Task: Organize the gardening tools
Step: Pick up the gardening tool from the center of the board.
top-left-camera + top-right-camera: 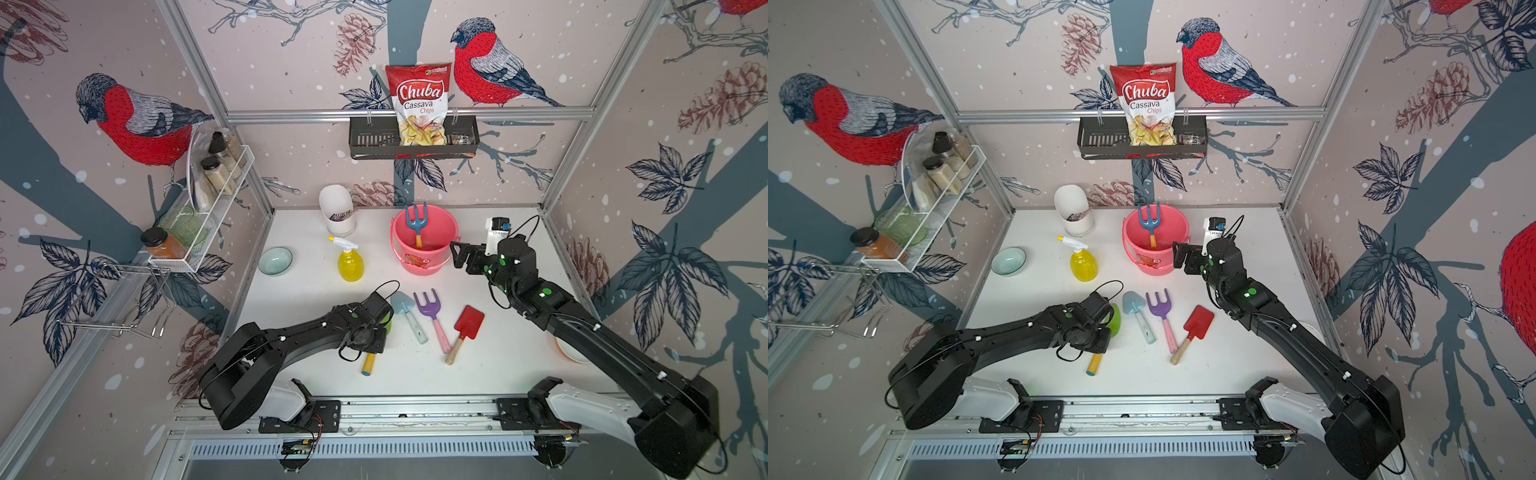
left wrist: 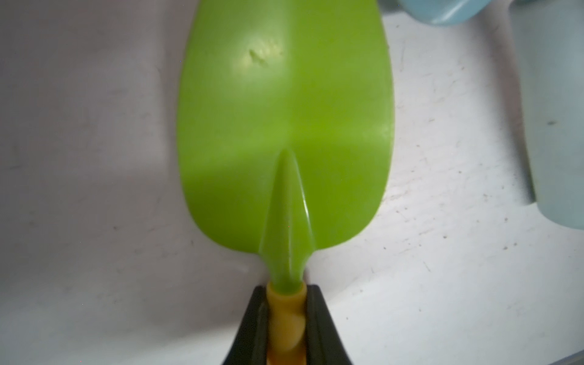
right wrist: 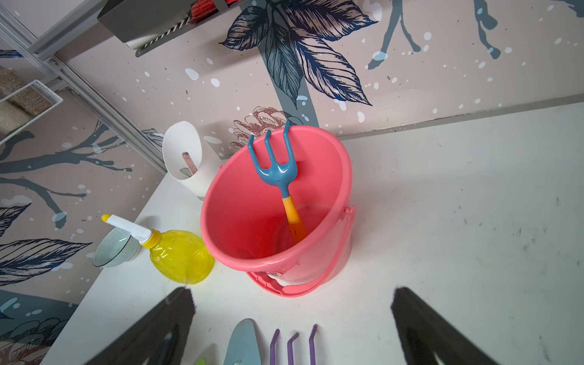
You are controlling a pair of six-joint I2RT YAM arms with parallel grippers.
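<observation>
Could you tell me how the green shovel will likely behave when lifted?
Probably stiff and light: the green shovel looks like thin moulded plastic. The left hand clamps its handle near the blade, so it should tip little. The smooth rounded handle could twist.

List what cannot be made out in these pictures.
The green shovel: in both top views the left arm covers all but a blade edge and the handle end.
The left gripper: the left wrist view's edge cuts off its fingers, shut on the handle; the top views hide them.
The white cup: contents too small to name.
The dish: mostly under the right arm in both top views.
</observation>
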